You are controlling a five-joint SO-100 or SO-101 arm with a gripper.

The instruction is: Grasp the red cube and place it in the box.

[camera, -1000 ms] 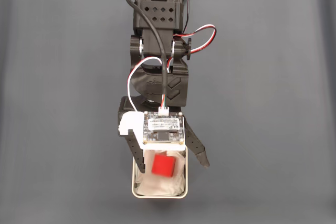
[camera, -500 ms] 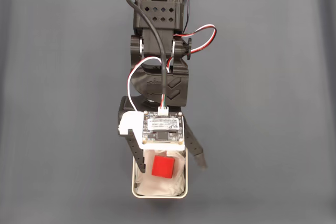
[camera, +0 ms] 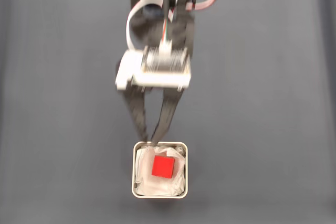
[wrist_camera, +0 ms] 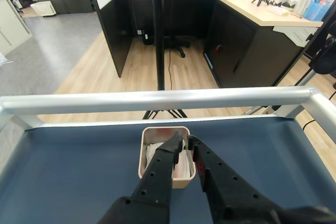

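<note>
Fixed view, from above. The arm has drawn back toward the top edge since half a second ago: its white circuit board (camera: 164,66), which then sat just above the box, now lies well up the dark grey desk (camera: 63,103), blurred by motion. The pincer (camera: 152,141) has left the box (camera: 185,153); its two black fingers (camera: 137,114), spread to either side of the cube before, now taper together to a near-touching tip at the box's upper rim, holding nothing. The red cube (camera: 163,167) rests free on the white lining (camera: 144,179) inside the box, slightly above its middle, in the same place as half a second ago. The box has not moved.

Wrist view. The two perforated black fingers (wrist_camera: 157,179) rise from the lower edge and converge, their tips (wrist_camera: 185,139) only a sliver apart over the box (wrist_camera: 143,150), hiding much of its interior; the cube cannot be made out here. Behind the box a silver metal rail (wrist_camera: 157,99) borders the desk (wrist_camera: 68,171). Beyond it are a wooden floor (wrist_camera: 131,72), a black upright pole (wrist_camera: 156,30), dark partitions (wrist_camera: 110,9), an office chair (wrist_camera: 178,3) and, at right, a light-topped office counter (wrist_camera: 252,9).
</note>
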